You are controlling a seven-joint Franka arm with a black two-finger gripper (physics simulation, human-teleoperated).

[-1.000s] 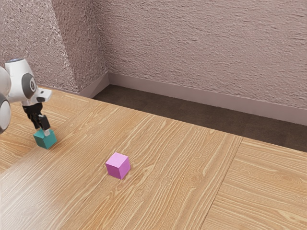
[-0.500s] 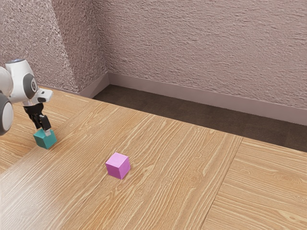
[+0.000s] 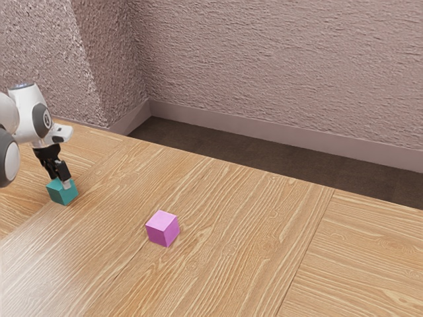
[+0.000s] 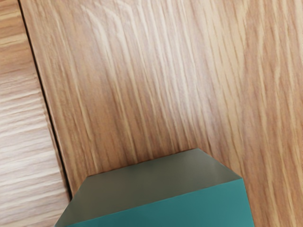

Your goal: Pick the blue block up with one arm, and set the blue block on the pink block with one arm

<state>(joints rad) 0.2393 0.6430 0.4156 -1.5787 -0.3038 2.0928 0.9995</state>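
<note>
The blue block (image 3: 61, 193), which looks teal to us, sits on the table (image 3: 251, 218) at the far left of the exterior view, close to the table's left edge. Our end effector (image 3: 63, 181) is directly over it and meets its top, with the black hand tilted slightly as it comes down from the white arm (image 3: 26, 119) at the exterior view's left. We cannot tell from here whether the end effector is gripping the block or just set against it. In the wrist view the blue block (image 4: 161, 198) appears large just under our hand, with its brighter teal top face and one shaded side showing. Beyond it lies wood grain, and a dark seam (image 4: 45, 104) between two table boards runs past one of its corners. The pink block (image 3: 162, 228) stands alone on the table, well apart from the blue one, nearer the camera and to the exterior view's right. A rough textured wall (image 3: 277, 59) and a strip of dark floor (image 3: 264, 155) lie beyond the table's far edge.
</note>
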